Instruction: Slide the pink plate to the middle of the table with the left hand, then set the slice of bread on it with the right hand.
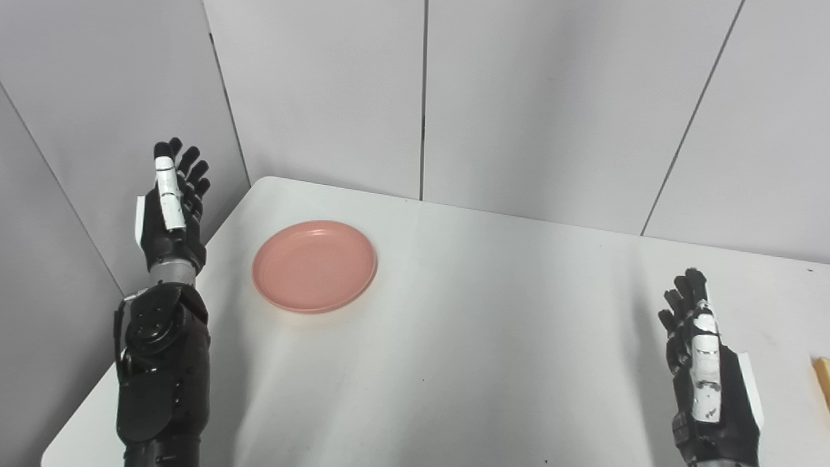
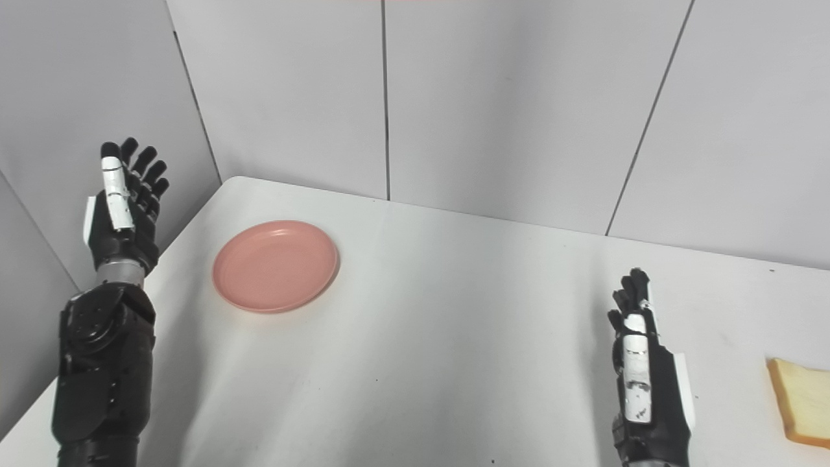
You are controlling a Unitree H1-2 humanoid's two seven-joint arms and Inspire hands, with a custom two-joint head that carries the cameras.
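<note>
Pink plate (image 1: 314, 266) flat on white surface (image 1: 454, 337), at 10 o'clock from surface centre, near the left edge and well short of the middle. Empty; nothing resting in it. Position consistent with task start: slide not yet made.

Left hand (image 1: 172, 211) raised at 9 o'clock from plate, outside the left edge of the surface, clear of the plate rim. Fingers extended and spread, holding nothing. Palm turned toward the plate, a posture suited to coming in against the rim on its far-left side and pushing toward 3 o'clock. Height above the surface not determinable.

Right hand (image 2: 642, 373) at 4 o'clock from surface centre, low over the surface, fingers straight and apart, holding nothing. Likely parked in wait while the left hand works alone.

Bread (image 2: 801, 402) flat at 3 o'clock from right hand, at the frame's right edge, partly cut off in both views. Near the right hand but apart from it, placed for short reach once the plate arrives.

Middle of surface between plate and right hand bare of objects; slide path judged unobstructed.
</note>
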